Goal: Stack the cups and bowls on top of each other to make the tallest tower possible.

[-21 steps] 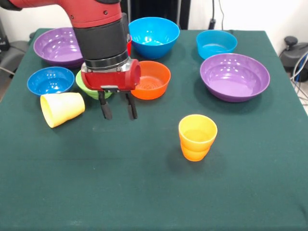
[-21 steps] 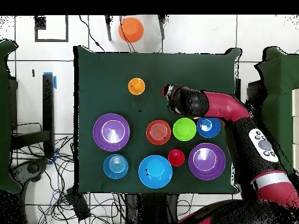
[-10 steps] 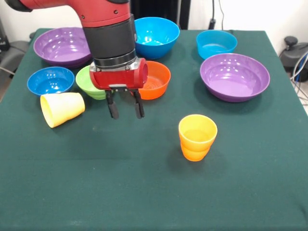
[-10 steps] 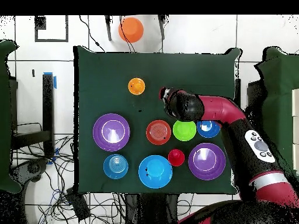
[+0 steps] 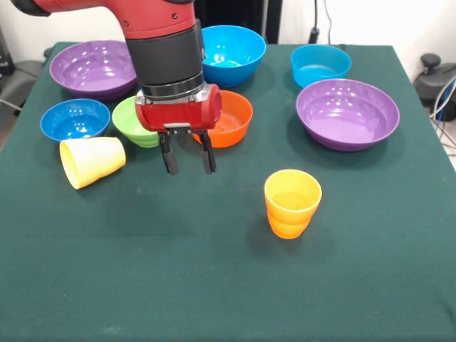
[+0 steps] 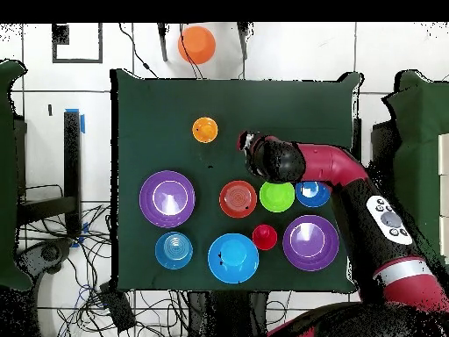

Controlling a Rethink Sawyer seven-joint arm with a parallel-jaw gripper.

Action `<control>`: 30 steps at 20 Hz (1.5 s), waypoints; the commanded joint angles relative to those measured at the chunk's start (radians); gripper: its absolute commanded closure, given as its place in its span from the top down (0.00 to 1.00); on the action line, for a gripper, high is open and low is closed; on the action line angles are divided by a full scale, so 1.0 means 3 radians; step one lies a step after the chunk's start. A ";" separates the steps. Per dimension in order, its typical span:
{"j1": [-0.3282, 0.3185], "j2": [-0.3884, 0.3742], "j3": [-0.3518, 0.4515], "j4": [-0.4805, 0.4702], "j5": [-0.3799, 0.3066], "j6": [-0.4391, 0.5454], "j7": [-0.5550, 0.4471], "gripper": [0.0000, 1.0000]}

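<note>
My gripper [image 5: 189, 162] [image 6: 248, 145] hangs open and empty just above the green cloth, in front of the green bowl [image 5: 132, 121] and the orange bowl [image 5: 231, 117]. The orange cup [image 5: 292, 201] [image 6: 204, 130] stands upright to its right, apart from it. To its left the yellow cup [image 5: 92, 161] lies on its side. Two purple bowls [image 5: 92, 68] [image 5: 347, 112], a large blue bowl [image 5: 228, 53], a cyan bowl [image 5: 320, 64] and a dark blue bowl [image 5: 75, 119] each sit alone. The red cup [image 6: 265, 236] shows only from overhead. No tower shows.
The table's green cloth [image 5: 214, 285] is bare in front of the orange cup. An orange object [image 6: 196, 44] sits off the table on the floor. Cables [image 6: 88, 281] lie beside the table in the overhead view.
The gripper has shifted rightward in the front view, from in front of the green bowl towards the orange bowl. It stays open and empty. Cups and bowls have not moved.
</note>
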 commanded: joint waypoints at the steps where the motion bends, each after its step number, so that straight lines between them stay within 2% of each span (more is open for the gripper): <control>1: 0.0248 -0.0191 -0.0034 0.0197 -0.0338 -0.0080 -0.0253 1.00; 5: 0.0359 -0.0261 -0.0096 0.0235 -0.0344 -0.0110 -0.0123 1.00; 12: 0.0433 -0.0341 -0.0120 0.0251 -0.0309 -0.0082 -0.0030 1.00; 16: 0.0494 -0.0474 -0.0169 0.0355 -0.0241 -0.0002 0.0054 1.00; 30: 0.0487 -0.0641 -0.0229 0.0813 -0.0242 -0.0216 0.0204 1.00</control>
